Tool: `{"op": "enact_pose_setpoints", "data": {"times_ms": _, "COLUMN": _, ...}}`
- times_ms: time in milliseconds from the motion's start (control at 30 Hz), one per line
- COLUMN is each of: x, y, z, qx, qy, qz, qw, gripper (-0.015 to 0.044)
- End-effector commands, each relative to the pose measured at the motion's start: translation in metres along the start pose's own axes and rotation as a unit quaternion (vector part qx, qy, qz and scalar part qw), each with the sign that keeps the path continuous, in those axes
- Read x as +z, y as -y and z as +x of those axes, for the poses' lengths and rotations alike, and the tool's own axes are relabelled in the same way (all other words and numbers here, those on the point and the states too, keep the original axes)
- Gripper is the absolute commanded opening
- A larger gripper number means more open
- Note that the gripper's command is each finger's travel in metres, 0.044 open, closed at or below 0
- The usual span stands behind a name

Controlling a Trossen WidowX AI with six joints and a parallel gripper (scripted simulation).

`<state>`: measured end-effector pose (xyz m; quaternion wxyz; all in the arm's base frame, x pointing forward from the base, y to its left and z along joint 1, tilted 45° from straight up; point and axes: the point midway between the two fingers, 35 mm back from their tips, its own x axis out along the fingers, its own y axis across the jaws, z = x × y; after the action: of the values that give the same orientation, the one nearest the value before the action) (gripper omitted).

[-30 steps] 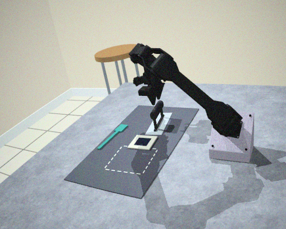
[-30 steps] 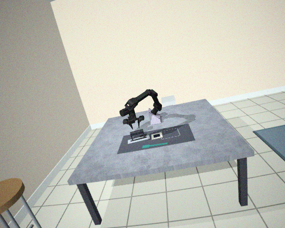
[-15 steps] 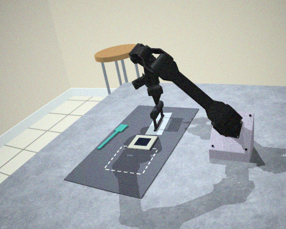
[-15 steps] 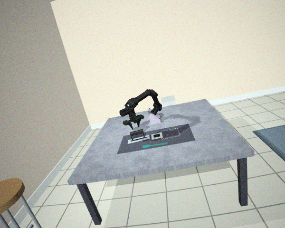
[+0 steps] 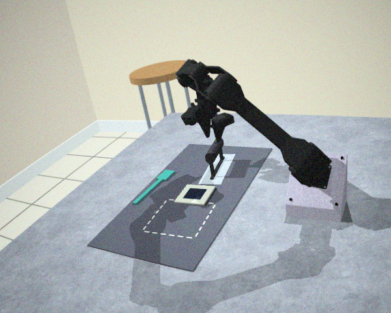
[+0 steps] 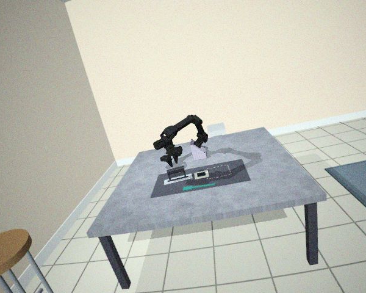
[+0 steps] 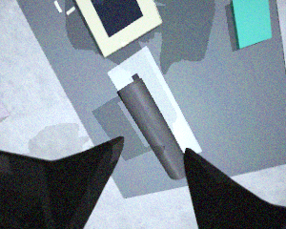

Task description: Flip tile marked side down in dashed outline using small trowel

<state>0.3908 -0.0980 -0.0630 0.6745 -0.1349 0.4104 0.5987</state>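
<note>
Tile (image 5: 195, 194) lies flat on the dark mat (image 5: 138, 235) with its dark marked square facing up, at the far edge of the dashed outline (image 5: 169, 235) and seemingly overlapping that line, though the angle makes this hard to judge. Just beyond it sits the trowel (image 5: 213, 152), pale blade flat, grey handle raised. The gripper (image 5: 213, 134) hovers above that handle, jaws partly open and holding nothing. A teal spatula-like tool (image 5: 153, 186) lies near the mat's edge.

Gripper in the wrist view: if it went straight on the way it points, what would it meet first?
Most likely the trowel's grey handle, which lies in line between the open gripper's fingers, raised above the white blade on the mat. Depth is unclear, but nothing shows in between.
</note>
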Motion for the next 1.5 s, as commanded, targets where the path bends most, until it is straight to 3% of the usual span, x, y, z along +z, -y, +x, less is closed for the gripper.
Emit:
{"op": "enact_pose_setpoints", "data": {"times_ms": 0, "x": 0.0, "y": 0.0, "z": 0.001, "qx": 0.002, "qy": -0.002, "qz": -0.058, "qw": 0.998, "gripper": 0.027}}
{"op": "enact_pose_setpoints", "data": {"times_ms": 533, "x": 0.0, "y": 0.0, "z": 0.001, "qx": 0.003, "qy": -0.001, "qz": -0.318, "qw": 0.948, "gripper": 0.027}}
{"op": "enact_pose_setpoints", "data": {"times_ms": 1467, "x": 0.0, "y": 0.001, "z": 0.039, "qx": 0.003, "qy": -0.001, "qz": -0.321, "qw": 0.947, "gripper": 0.027}}
